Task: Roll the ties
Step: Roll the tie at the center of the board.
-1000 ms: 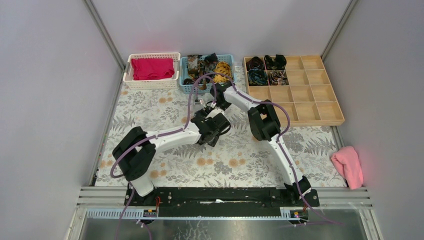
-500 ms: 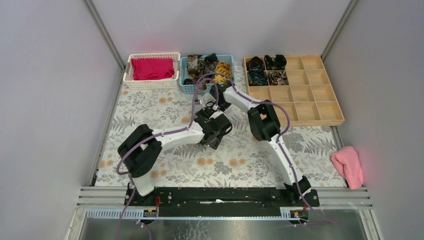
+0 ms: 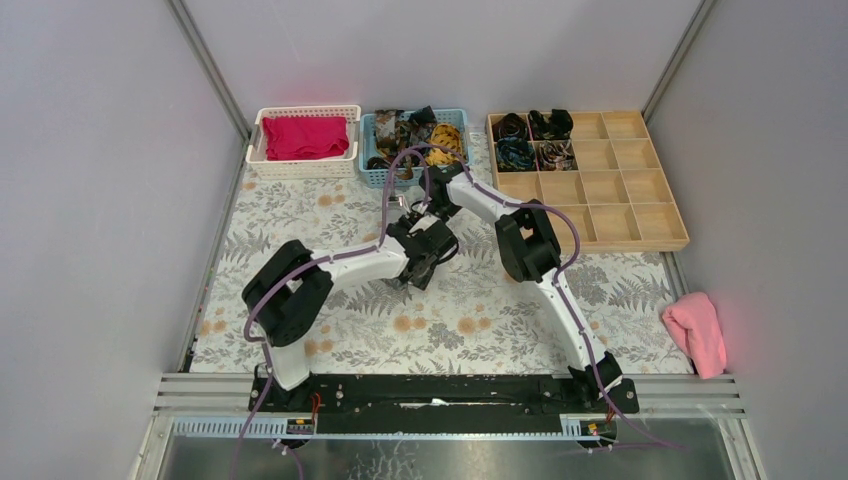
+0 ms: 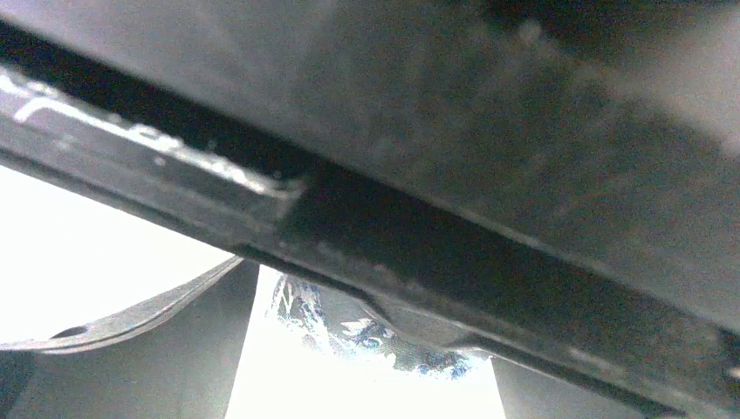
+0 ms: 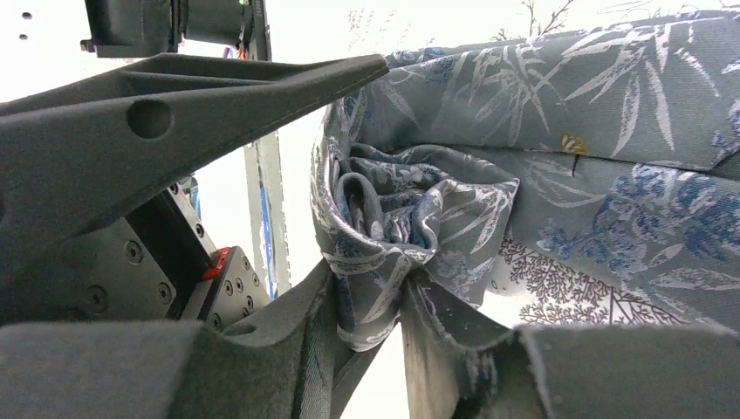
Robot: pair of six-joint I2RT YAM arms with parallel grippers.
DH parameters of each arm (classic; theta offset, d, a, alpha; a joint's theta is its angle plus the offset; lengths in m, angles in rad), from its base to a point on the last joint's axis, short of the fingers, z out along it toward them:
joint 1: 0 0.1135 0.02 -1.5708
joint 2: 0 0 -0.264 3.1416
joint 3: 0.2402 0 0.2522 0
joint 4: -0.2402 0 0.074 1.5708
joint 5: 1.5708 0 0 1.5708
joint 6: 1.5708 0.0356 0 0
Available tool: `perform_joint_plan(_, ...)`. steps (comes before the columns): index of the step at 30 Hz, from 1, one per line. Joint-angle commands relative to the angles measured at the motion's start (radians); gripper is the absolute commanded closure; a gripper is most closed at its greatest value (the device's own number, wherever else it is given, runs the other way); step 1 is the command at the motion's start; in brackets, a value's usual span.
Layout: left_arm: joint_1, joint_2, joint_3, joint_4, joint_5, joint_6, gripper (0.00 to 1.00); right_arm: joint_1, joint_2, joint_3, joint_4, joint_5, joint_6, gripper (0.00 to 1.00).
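Tie coil — in right tool

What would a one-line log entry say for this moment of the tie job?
right fingers: pinching half-coiled grey-blue tie | left fingers: wide open nearby | tray: four rolled ties

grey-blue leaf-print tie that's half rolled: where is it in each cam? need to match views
Top external: not visible; hidden where the two arms meet, in front of the blue basket.
Left wrist: leaf-print tie shows as a small patch at bottom centre, below a dark bar.
Right wrist: its coil fills the centre, loose cloth to the right.
Shared landmark: floral tablecloth, in top external and right wrist.
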Motion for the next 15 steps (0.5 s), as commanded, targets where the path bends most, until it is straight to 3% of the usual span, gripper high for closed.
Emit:
perform_joint_plan(1,0.044,0.003,0.014,0.068,-0.017,0.025,0.02,0.008,0.006,0.023,-0.045,-0.009,-0.002,0.85)
perform_joint_plan(10,0.095,0.065,-0.007,0.111,0.081,0.028,0.02,0.011,0.022,0.063,-0.082,-0.010,-0.018,0.85)
perform_joint_plan(15,0.129,0.077,-0.023,0.096,0.143,-0.007,0.14,0.012,0.023,0.056,-0.089,-0.019,-0.028,0.85)
